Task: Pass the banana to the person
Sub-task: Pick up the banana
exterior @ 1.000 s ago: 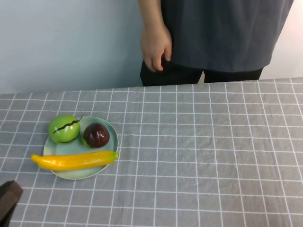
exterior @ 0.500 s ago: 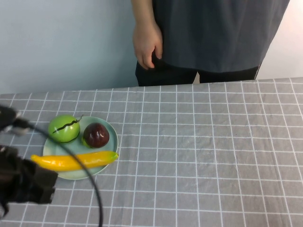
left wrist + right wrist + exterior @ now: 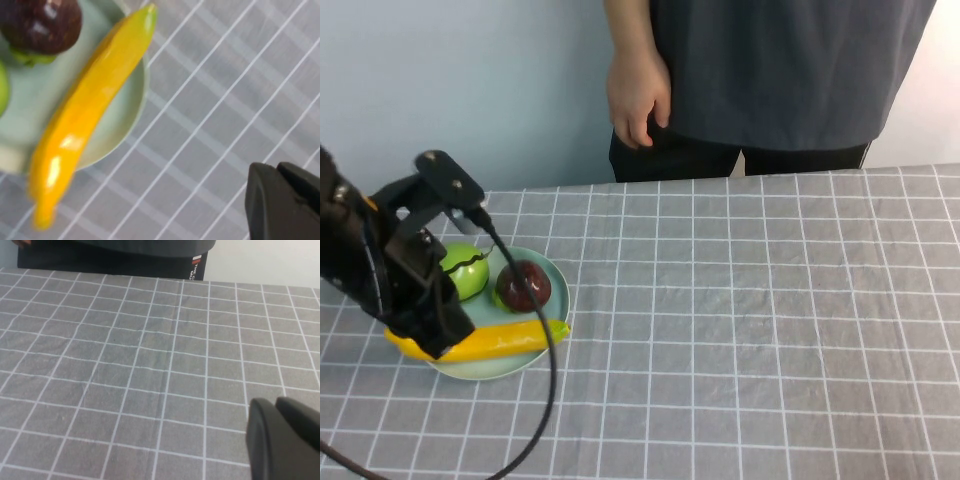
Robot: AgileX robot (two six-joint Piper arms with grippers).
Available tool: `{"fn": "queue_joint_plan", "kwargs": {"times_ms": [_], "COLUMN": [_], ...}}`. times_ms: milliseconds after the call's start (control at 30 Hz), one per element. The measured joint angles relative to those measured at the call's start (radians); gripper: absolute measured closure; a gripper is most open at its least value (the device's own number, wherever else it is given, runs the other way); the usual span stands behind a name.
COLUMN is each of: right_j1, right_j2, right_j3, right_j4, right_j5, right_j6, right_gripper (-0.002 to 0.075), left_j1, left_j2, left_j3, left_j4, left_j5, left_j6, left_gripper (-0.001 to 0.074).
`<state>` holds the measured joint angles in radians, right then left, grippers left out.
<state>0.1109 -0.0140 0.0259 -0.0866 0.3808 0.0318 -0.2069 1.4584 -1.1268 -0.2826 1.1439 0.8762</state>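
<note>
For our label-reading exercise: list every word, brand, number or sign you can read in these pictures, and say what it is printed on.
Small white print beside a red mark on the person's dark trousers, right wrist view: too small to read.
Banana, plate, checked tablecloth: no text.
Left hand, over the plate: no marking.
Right hand, above the cloth: no marking.

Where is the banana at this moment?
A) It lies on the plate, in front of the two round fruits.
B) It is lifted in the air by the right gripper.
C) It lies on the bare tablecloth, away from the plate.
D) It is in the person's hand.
A: the banana lies across the near side of the plate, while the left gripper is still well above it and the person's hand hangs empty; the right gripper is over bare cloth.
</note>
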Motion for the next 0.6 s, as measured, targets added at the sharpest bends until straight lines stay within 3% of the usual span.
{"fn": "queue_joint_plan", "kwargs": {"times_ms": [167, 367, 433, 600], "right_j1": [0.0, 0.0, 0.0, 0.0], "right_j2": [0.0, 0.0, 0.0, 0.0], "right_j3": [0.0, 0.0, 0.0, 0.0], "right_j4": [0.0, 0.0, 0.0, 0.0], "right_j5": [0.0, 0.0, 0.0, 0.0], "right_j6": [0.0, 0.0, 0.0, 0.0], "right_gripper": [0.0735, 0.0735, 0.0735, 0.0735], "left_j1": [0.0, -0.004, -0.011, -0.034], "left_j2": [0.093, 0.186, 0.218, 0.3], "left_j3": [-0.042, -0.052, -0.054, -0.054], "left_j4": [0.163, 0.216, 0.229, 0.269], "left_j5": [0.014, -0.063, -0.104, -0.161], "left_j6": [0.068, 0.143, 0.17, 0.213], "left_gripper": [0.0739, 0.0717, 0.0661, 0.0432]}}
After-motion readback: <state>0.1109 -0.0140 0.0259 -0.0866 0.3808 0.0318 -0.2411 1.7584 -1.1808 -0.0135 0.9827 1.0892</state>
